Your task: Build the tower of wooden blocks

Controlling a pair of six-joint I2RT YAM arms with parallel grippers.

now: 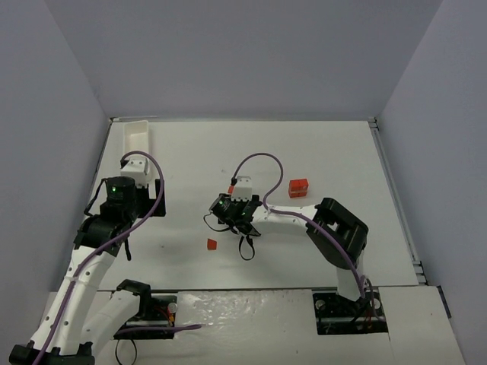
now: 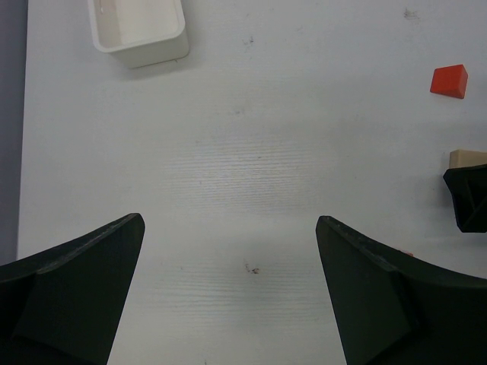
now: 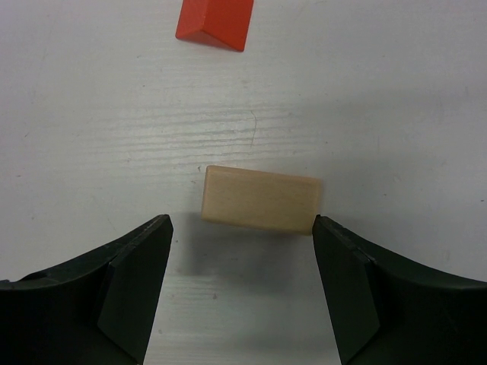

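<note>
Right wrist: right end effector (image 3: 242,220) open, tan block (image 3: 261,199) loose at tips; left end effector (image 2: 230,219) wide, empty.

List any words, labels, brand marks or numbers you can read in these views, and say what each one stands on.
No text can be read in any view.
The tan block, the red block and the white tray show bare faces, with no print.
The only sign is a lit green light on each arm, with no lettering by it.
</note>
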